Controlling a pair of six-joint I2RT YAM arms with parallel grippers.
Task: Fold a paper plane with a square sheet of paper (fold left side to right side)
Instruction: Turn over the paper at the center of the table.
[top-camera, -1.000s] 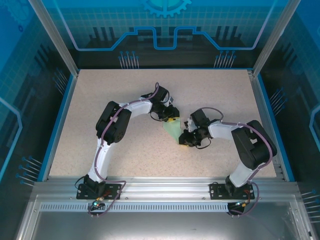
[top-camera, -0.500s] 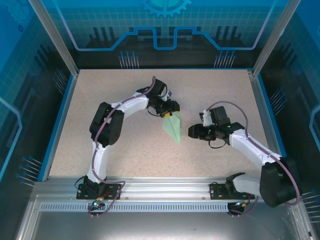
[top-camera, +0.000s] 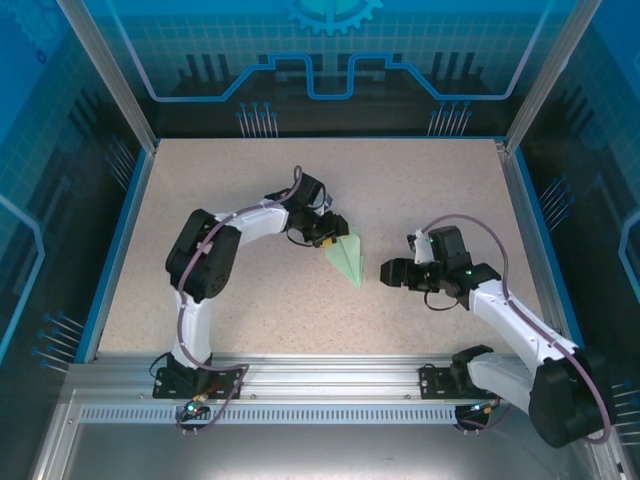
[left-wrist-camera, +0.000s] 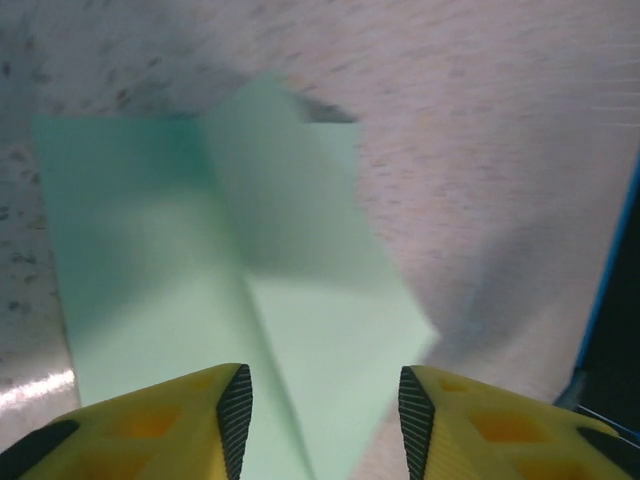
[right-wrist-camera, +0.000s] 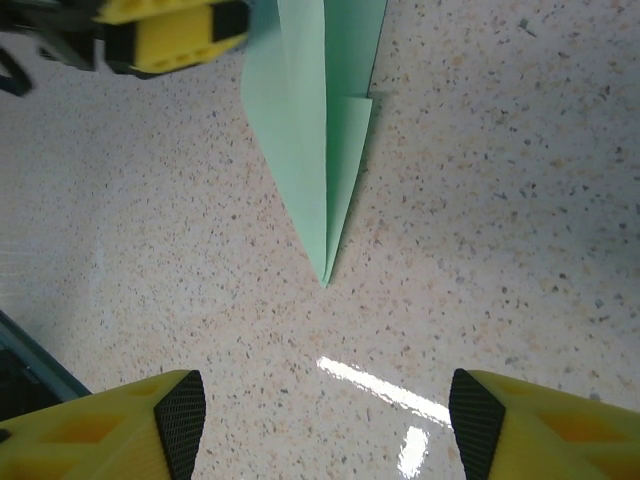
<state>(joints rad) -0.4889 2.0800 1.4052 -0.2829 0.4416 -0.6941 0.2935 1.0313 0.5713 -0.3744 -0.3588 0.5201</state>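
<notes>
Top external: we are seeing paper plane (top-camera: 348, 258) lying flat on table (top-camera: 250, 180), between grippers. Left wrist: left gripper (left-wrist-camera: 320, 400) jaws standing apart over plane's blurred wide end, gripping nothing. Right wrist: right gripper (right-wrist-camera: 325, 410) jaws gaping wide, empty, pointed tip lying just beyond; we are losing wide end at frame top.

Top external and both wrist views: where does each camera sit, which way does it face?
Top external: above, behind the bases, looking down on the speckled beige table; both arms show.
Left wrist: on the left claw, looking down at the pale mint-green folded paper plane; yellow fingers show.
Right wrist: on the right claw, facing the plane's tip; yellow fingers show.
Shared: all three show the plane.
</notes>
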